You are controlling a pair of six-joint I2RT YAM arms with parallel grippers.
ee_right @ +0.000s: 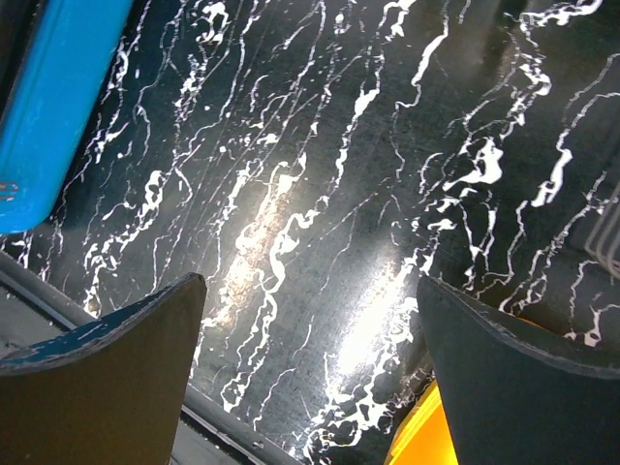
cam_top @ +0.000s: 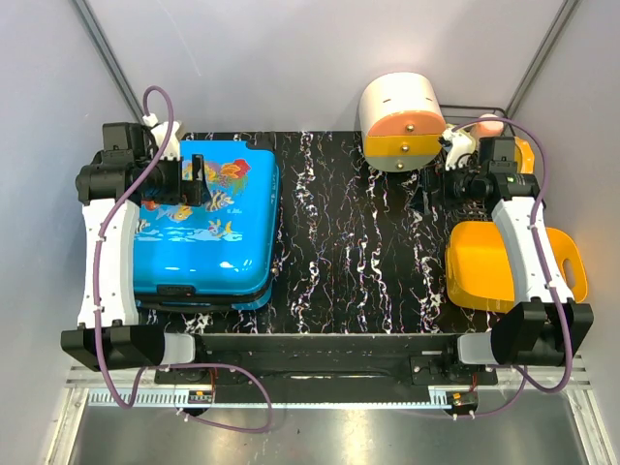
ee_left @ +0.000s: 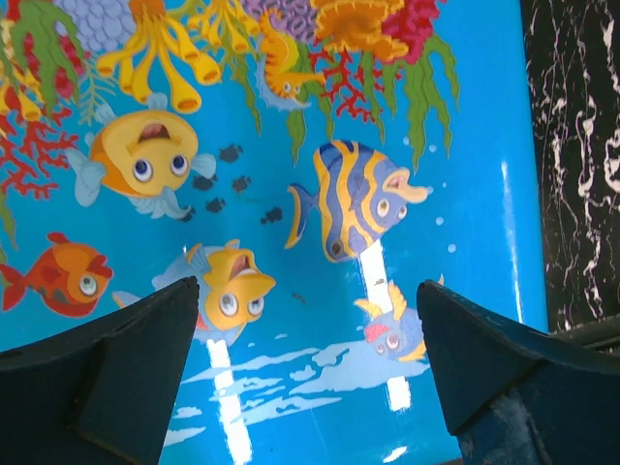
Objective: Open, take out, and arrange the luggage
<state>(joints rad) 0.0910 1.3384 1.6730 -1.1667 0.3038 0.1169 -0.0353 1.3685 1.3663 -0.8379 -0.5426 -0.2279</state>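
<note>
Left jaws: spread wide, empty, above luggage (cam_top: pixel 208 232) lid. Right jaws: spread wide, empty, over bench (cam_top: pixel 339 242), right side. The luggage: shut, flat, along bench's left edge. Step: opening, seemingly not begun. Next: likely reaching its seam fastening.

A yellow basin (cam_top: pixel 480 266) and round box (cam_top: pixel 399 116) (white-orange) rest on marbled table (cam_top: pixel 349 242).
</note>
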